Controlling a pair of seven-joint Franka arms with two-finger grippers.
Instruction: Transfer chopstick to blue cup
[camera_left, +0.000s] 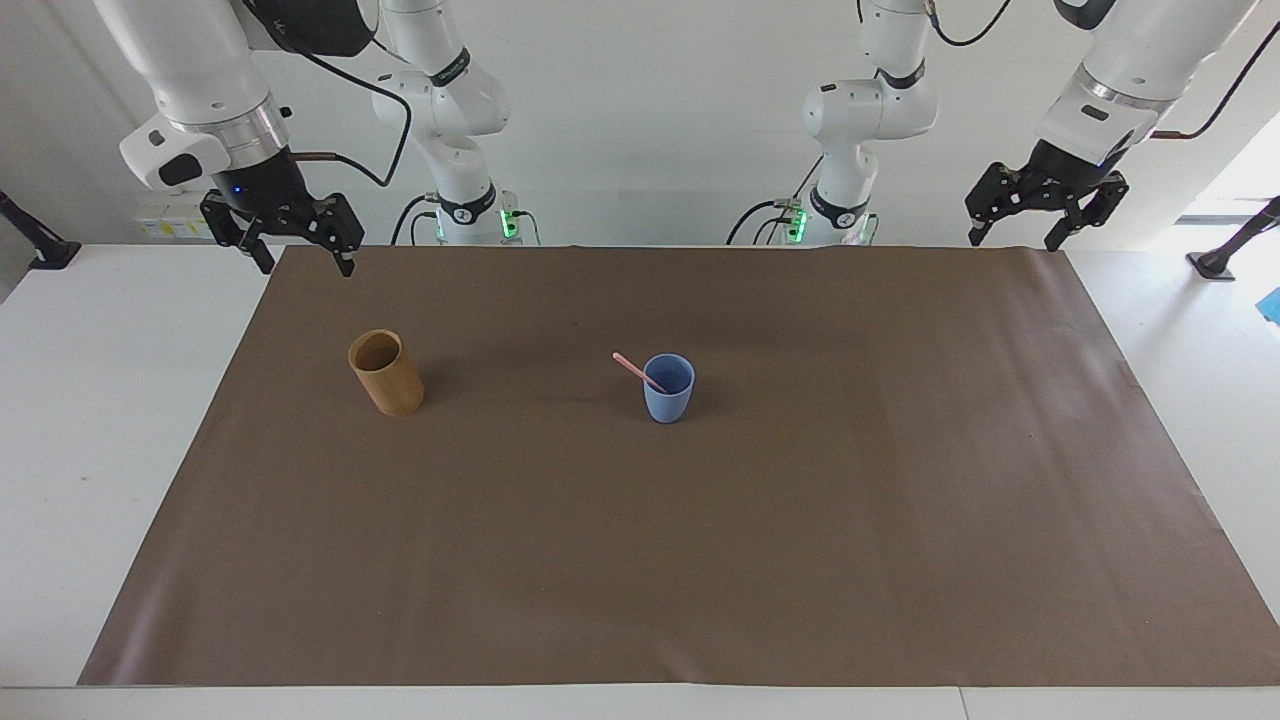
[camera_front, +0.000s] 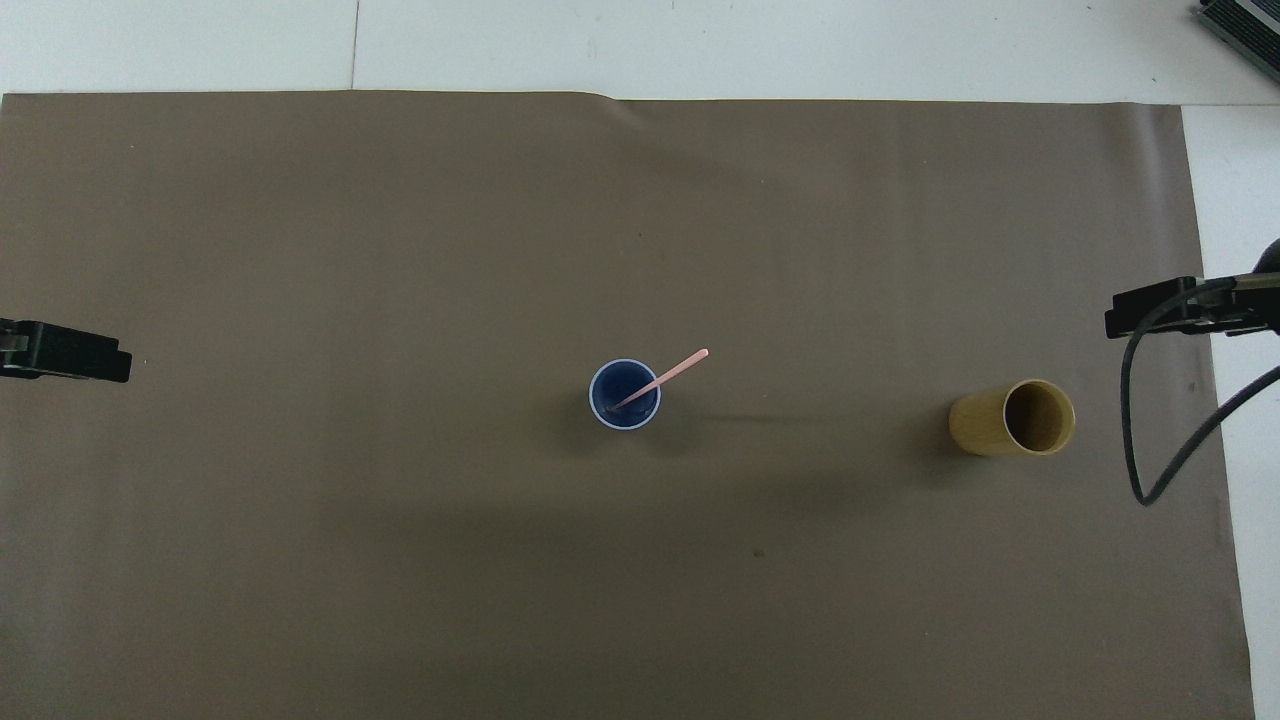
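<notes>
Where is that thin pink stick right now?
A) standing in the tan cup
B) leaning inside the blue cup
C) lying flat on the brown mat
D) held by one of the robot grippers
B: the chopstick has its lower end inside the blue cup and leans over the rim; the tan bamboo cup looks empty.

Mat (camera_left: 700, 560): brown paper-like sheet, matt, faint creases. Blue cup (camera_left: 668, 389): matt plastic, smooth. Tan cup (camera_left: 386, 373): bamboo/wood look, satin. Chopstick (camera_left: 638, 372): pale pink, smooth plastic-ish. Table (camera_left: 90, 400): white, smooth. Arm shells (camera_left: 190, 60): glossy white plastic w/ metal ring.
</notes>
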